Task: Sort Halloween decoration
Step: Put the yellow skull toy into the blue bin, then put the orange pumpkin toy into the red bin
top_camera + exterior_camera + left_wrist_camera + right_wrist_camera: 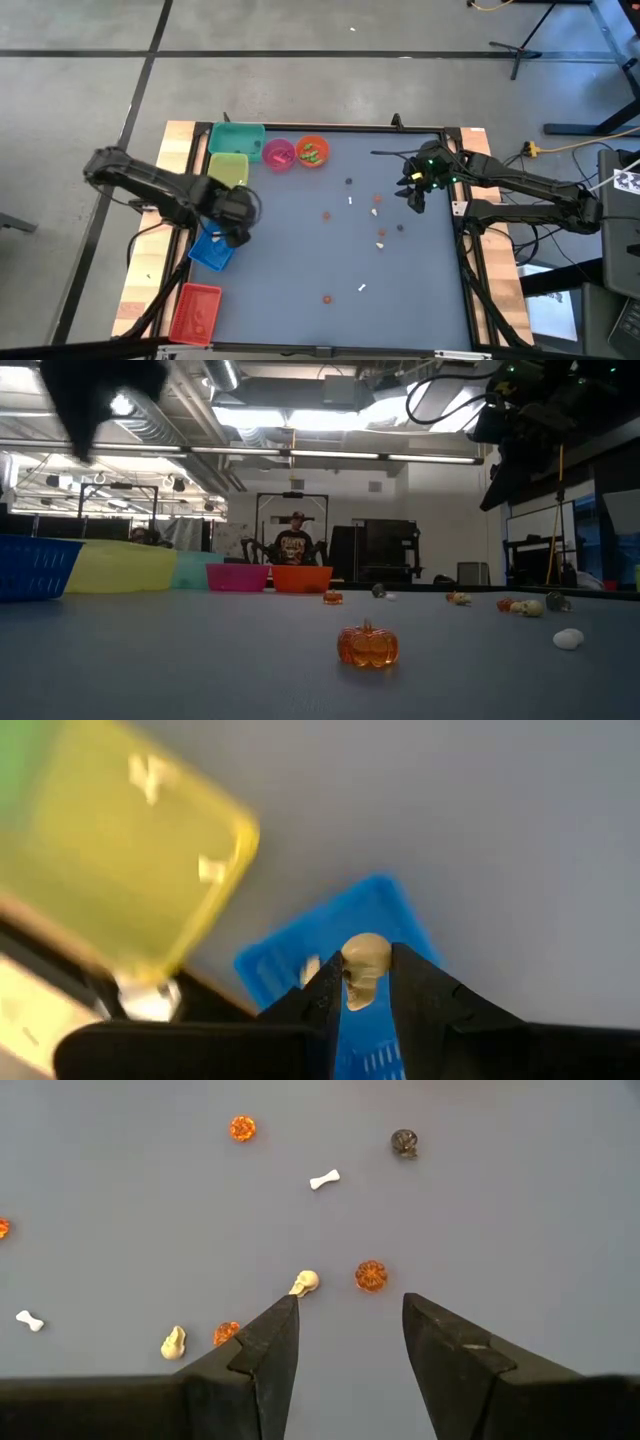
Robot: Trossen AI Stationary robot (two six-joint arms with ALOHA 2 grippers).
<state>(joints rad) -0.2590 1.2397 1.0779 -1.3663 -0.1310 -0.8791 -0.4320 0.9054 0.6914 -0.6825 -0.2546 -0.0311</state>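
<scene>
Left claw (366,988): closed on a small cream skull trinket (364,970), held above the blue bin (330,935), with the yellow bin (150,850) just beside it.
Right claw (350,1340): open and empty, hovering over the table (520,1210); a second skull (305,1283) lies just ahead of one finger, an orange pumpkin (371,1275) just ahead of the gap, a white bone (324,1179) and a dark trinket (404,1142) farther ahead.
Done: some pieces show in the yellow bin and the round bowls (296,153).
Left: roughly a dozen trinkets remain scattered, so sorting looks around halfway at best.
</scene>
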